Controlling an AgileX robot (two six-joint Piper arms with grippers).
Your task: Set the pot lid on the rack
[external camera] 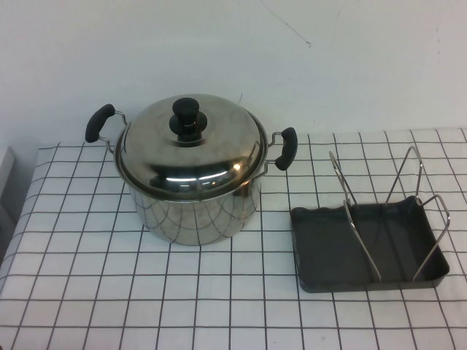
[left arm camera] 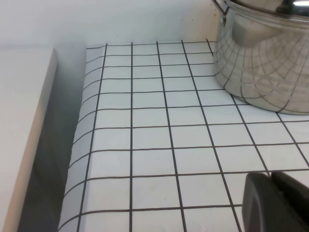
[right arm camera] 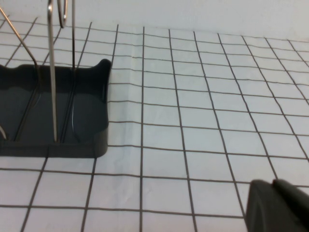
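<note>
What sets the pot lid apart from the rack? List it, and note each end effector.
The pot lid is a round shiny steel dome with a black knob; the rack is thin wire loops in a dark grey rectangular tray. The lid rests on the pot; the rack stands on the table, right of it. Both have bare metal. Left end effector and right end effector sit low, near the table.

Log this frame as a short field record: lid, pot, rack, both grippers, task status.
pot lid: seated on the pot, black knob up
pot: steel, on the checked cloth, left of the rack
rack: wire loops upright in the dark tray, nothing in it
left gripper: low over the cloth near the pot, holding nothing
right gripper: low over the cloth beside the rack, holding nothing
status: lid not yet lifted
</note>
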